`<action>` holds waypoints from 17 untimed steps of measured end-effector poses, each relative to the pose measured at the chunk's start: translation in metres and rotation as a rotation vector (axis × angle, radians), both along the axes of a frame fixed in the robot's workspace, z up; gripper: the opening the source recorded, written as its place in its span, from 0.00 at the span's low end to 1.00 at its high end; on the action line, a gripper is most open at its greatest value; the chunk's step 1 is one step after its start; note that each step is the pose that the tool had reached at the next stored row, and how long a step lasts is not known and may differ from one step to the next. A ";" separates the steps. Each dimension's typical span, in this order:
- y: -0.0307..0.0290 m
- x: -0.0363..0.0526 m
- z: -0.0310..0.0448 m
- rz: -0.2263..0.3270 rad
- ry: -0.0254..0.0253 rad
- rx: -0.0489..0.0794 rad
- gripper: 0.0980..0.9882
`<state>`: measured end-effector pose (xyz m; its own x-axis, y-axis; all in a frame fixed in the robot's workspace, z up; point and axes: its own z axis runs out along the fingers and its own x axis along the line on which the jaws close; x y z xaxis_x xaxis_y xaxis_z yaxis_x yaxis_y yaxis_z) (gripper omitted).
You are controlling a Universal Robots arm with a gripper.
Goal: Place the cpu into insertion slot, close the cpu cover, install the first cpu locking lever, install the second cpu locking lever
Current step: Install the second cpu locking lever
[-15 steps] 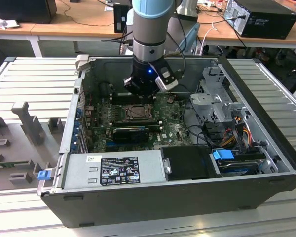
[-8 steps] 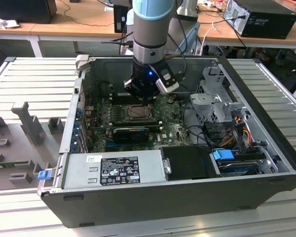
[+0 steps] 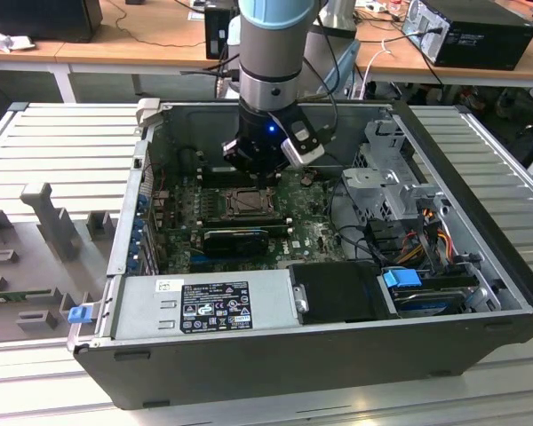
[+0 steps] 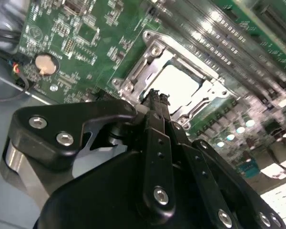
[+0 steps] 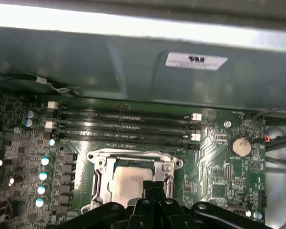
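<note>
The cpu (image 5: 128, 180) (image 4: 178, 86) lies flat in the insertion slot (image 3: 247, 202), its pale face showing through the window of the cpu cover (image 5: 99, 172) (image 4: 144, 64). The cover's grey metal frame lies down over the socket on the green board. In both wrist views my gripper (image 5: 155, 187) (image 4: 156, 101) hangs just above the socket's edge, its black fingers pressed together with nothing between them. From the exterior view, the gripper (image 3: 251, 169) sits inside the open computer case, just behind the socket. I cannot make out the locking levers clearly.
Memory sticks (image 5: 128, 125) run beside the socket toward the case wall (image 5: 133, 67). A coin battery (image 5: 240, 146) sits on the board. A black finned card (image 3: 240, 240), the power supply (image 3: 204, 306), a drive cage (image 3: 386, 186) and loose cables (image 3: 426, 240) crowd the case.
</note>
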<state>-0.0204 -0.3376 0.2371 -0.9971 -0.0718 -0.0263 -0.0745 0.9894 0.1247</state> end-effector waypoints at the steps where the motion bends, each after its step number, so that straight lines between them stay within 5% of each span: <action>1: -0.0055 -0.0004 -0.0001 0.000 0.0000 0.000 0.01; 3: -0.0158 -0.0006 -0.0005 0.000 0.0001 0.000 0.01; 5: -0.0200 -0.0006 -0.0010 0.000 0.0014 0.000 0.01; 6: -0.0226 -0.0006 -0.0015 0.000 0.0087 0.000 0.01; 8: -0.0264 -0.0006 -0.0020 0.000 0.0152 0.005 0.01; 14: -0.0416 -0.0026 -0.0034 0.003 0.0159 0.025 0.01; 16: -0.0434 -0.0066 -0.0037 0.004 0.0158 0.027 0.01; 17: -0.0446 -0.0155 -0.0042 0.007 0.0159 0.028 0.01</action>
<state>-0.0359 -0.3822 0.2329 -0.9968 -0.0786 -0.0125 -0.0796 0.9849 0.1539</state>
